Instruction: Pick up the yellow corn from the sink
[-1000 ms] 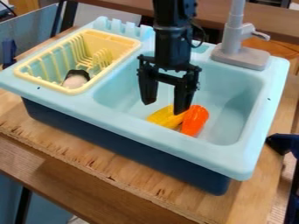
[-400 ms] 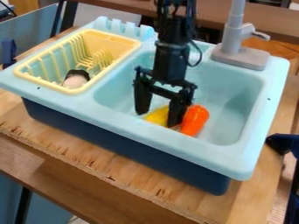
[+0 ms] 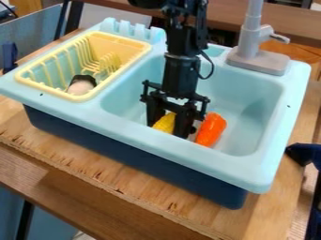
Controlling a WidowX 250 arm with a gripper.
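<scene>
1. The gripper (image 3: 167, 130) is down in the right-hand basin of the light-blue sink (image 3: 259, 174). Its fingers are set to the two sides of the yellow corn (image 3: 165, 123) and look clamped on it, with yellow filling the space between them; how firmly they press cannot be told.
2. The step in hand looks like the grasp itself: the corn is low in the basin, near its front wall, and has yet to be lifted clear.
3. The next move, as I judge it, calls for a firm squeeze and then a straight, slow rise, since the front wall is near and a sideways pull could knock the corn against it.
4. The corn is bright yellow and bumpy, rounded and longish; its far side and part of its length are hidden by the fingers. It may roll or slip if held off-centre.
5. Just beside one finger lies a glossy orange vegetable (image 3: 211, 129), which the finger could nudge.
6. Farther out, a pale, dark-ended thing (image 3: 80, 86) sits in the yellow dish rack (image 3: 50, 90). A grey tap (image 3: 257, 58) stands behind the basin, and the sink rests on a wooden bench (image 3: 141, 187).
</scene>
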